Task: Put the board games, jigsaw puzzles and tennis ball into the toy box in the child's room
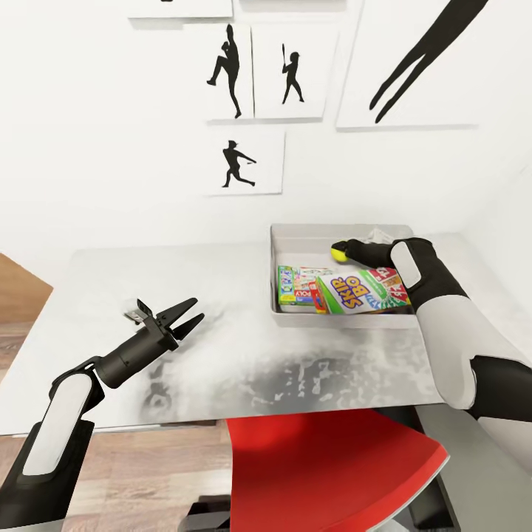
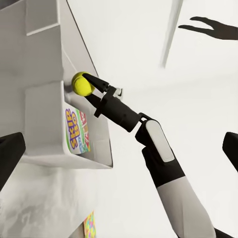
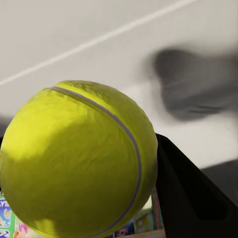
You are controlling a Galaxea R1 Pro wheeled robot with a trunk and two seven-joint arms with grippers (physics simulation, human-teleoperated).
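The light-grey toy box [image 1: 290,238] stands on the pale table [image 1: 222,355], right of centre. Flat in it lie printed board games, a "Skip-Bo" one [image 1: 352,292] uppermost and a green-edged one [image 1: 287,285] against the left wall. My right gripper [image 1: 341,251] hangs over the box's back part, shut on the yellow-green tennis ball [image 1: 338,256]. The left wrist view shows that ball [image 2: 81,84] pinched between the black fingers [image 2: 97,81] above the toy box [image 2: 49,99]. Close up in the right wrist view, the ball [image 3: 79,158] hides most else. My left gripper [image 1: 197,309] is open above bare tabletop, left of the box.
A red chair [image 1: 332,465] sits under the table's front edge. A white wall with black baseball-player pictures [image 1: 238,159] rises right behind the table. Wood floor [image 1: 18,295] shows past the table's left end. A small multicoloured patch [image 2: 89,225] shows past the table's edge.
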